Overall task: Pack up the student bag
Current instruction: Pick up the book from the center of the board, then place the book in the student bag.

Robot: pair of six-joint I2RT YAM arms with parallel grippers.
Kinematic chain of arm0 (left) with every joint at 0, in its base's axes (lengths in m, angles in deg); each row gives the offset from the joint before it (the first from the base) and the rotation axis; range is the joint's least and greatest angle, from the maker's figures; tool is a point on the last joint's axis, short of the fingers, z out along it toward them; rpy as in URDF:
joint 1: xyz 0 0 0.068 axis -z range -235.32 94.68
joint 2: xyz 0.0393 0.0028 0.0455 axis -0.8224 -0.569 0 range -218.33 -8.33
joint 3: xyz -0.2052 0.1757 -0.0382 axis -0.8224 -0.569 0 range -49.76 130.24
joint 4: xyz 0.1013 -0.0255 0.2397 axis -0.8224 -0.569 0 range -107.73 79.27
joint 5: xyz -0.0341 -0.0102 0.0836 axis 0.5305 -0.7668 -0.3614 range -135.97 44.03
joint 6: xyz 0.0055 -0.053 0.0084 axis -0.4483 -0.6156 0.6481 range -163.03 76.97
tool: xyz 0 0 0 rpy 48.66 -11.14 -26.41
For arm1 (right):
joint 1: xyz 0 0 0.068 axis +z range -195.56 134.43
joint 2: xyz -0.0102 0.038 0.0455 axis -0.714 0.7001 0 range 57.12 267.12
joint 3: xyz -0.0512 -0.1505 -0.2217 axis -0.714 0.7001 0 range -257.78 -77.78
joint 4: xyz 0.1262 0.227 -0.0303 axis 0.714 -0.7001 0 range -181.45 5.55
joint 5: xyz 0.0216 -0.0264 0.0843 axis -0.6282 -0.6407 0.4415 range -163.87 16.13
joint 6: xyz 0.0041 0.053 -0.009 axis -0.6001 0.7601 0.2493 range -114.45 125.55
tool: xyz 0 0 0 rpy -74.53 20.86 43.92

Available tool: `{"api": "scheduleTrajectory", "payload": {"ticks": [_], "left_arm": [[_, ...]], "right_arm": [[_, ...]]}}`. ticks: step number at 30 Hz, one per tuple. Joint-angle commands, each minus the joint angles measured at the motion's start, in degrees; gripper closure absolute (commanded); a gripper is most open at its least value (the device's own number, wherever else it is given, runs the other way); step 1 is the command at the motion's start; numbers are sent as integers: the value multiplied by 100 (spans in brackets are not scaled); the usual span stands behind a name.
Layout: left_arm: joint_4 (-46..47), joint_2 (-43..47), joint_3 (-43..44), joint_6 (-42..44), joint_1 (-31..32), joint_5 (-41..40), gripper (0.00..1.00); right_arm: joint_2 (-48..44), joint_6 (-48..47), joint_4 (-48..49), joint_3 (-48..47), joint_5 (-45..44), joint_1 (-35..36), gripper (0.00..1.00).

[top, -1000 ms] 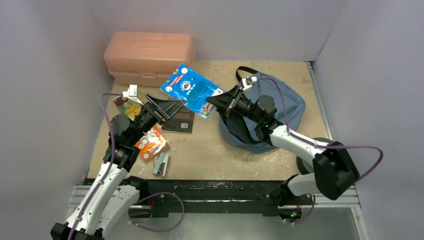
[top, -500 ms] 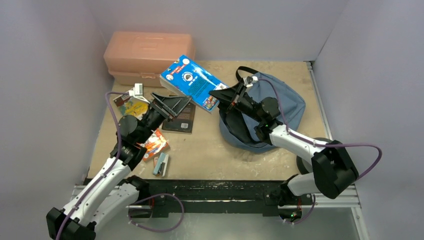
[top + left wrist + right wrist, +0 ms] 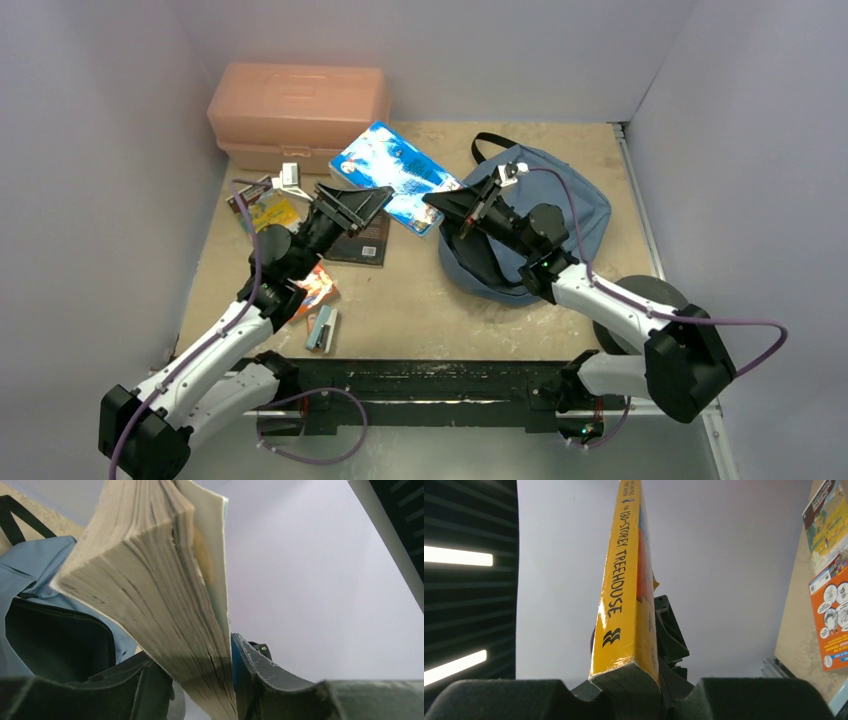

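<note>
Above the tabletop point(image 3: 450, 310), my left gripper point(image 3: 376, 197) and right gripper point(image 3: 435, 201) clamp the book point(image 3: 395, 163); next, I should let go of it with my right gripper.

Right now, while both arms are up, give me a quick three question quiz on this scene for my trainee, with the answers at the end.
1. Multiple choice: what holds the blue book? A, one gripper only. B, nothing, it rests on another book. C, both grippers.
2. Fill in: seen from the right wrist, the book's spine is coloured ___.
3. True or false: in the top view the book is held off the table, between the pink box and the student bag.

Key
1. C: the left gripper clamps the page edge and the right gripper clamps the spine end.
2. Yellow.
3. True.
</note>
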Motion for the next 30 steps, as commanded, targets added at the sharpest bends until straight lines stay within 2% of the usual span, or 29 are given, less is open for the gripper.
{"api": "scheduleTrajectory", "payload": {"ticks": [1, 3, 5, 6, 7, 8, 9, 10, 12, 14, 15, 17, 21, 23, 26, 30], "left_arm": [[477, -58, -32, -3, 47, -307, 59], [655, -194, -61, -83, 42, -219, 68], [633, -233, -70, -56, 48, -190, 91], [509, -176, -99, -24, 43, -247, 100], [277, -46, -133, 36, 46, -373, 100], [-139, 118, -120, 128, 44, -548, 100], [-862, 345, -37, 268, 41, -779, 100], [-1673, 560, 120, 428, 45, -1102, 100], [-3520, 838, 568, 732, 43, -1854, 100], [-4913, 970, 1027, 1138, 40, -2392, 100], [-5562, 1046, 1155, 1269, 38, -2607, 100], [-6231, 1192, 1248, 1351, 35, -2911, 100], [-6289, 1378, 1151, 1735, 29, -2294, 100], [-6297, 1302, 1156, 1726, 28, -1736, 100], [-5874, 1171, 972, 1522, 26, -806, 100], [-5129, 1008, 558, 1207, 30, 169, 100]], "right_arm": [[-378, -715, -202, 2, -450, 99, 100], [-351, -703, -58, 91, -488, 120, 100], [-303, -776, -116, 79, -480, 127, 100], [-279, -927, -228, 27, -365, 125, 93], [-286, -1253, -486, -59, -280, 120, 80], [-352, -1748, -1175, -222, -284, 107, 63], [-437, -2435, -2064, -478, -475, 103, 40], [-500, -3301, -3187, -816, -751, 107, 29], [-609, -4976, -4838, -1283, -1503, 213, 17], [-641, -6059, -5893, -1462, -2201, 255, 9], [-609, -6580, -6549, -1634, -2536, 283, 7], [-587, -7381, -7222, -1789, -3727, 617, 7], [-94, -8161, -8162, -2219, -6396, 1966, 7], [519, -7796, -8993, -2539, -7578, 2216, 6], [1422, -7197, -9820, -2810, -8718, 2228, 3], [1969, -6648, -10250, -3132, -9411, 2215, 1]]}}
